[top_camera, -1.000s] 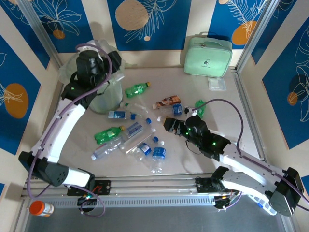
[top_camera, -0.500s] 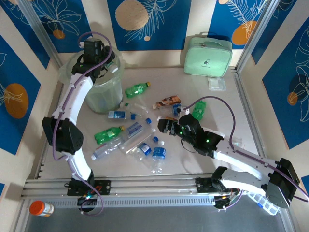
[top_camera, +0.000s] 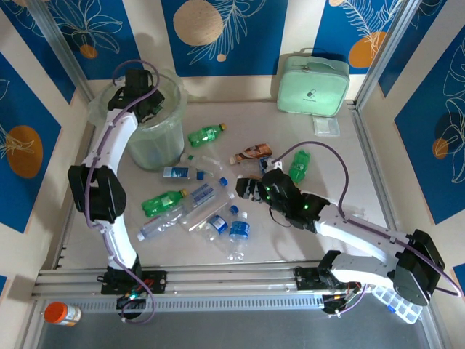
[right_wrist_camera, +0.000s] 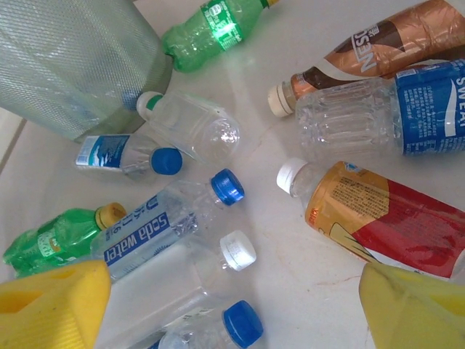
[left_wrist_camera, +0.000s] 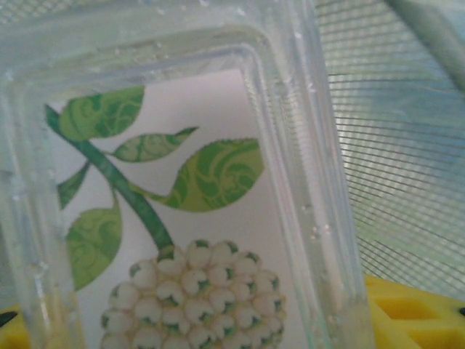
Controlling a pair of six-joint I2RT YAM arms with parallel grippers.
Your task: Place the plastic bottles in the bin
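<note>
Your left arm was stretched far out to the back-left corner, elbow high and wrist bent down, so that the left gripper [top_camera: 143,93] hung over the mouth of the bin [top_camera: 100,110]. In its wrist view the yellow fingers [left_wrist_camera: 407,313] were clamped on a clear bottle with a leaf-printed label [left_wrist_camera: 167,218]. The bottle sat so close to the camera that it covered most of the view, with the bin's mesh-patterned wall behind it.

Your right arm lay low across the table [top_camera: 240,123], forearm angled toward the middle, and the right gripper [top_camera: 248,190] hovered just above the scattered bottles. Its fingers [right_wrist_camera: 51,305] were spread wide and held nothing. Below the gap lay a blue-capped soda-water bottle [right_wrist_camera: 156,225] with a clear white-capped bottle [right_wrist_camera: 218,265] touching it. An orange-and-red labelled bottle [right_wrist_camera: 378,218] lay just beside the finger at the view's right edge. Farther off were a blue-labelled bottle [right_wrist_camera: 378,109], a brown-labelled bottle [right_wrist_camera: 385,40] and — near the foot of the bin — a green bottle [right_wrist_camera: 218,25].
</note>
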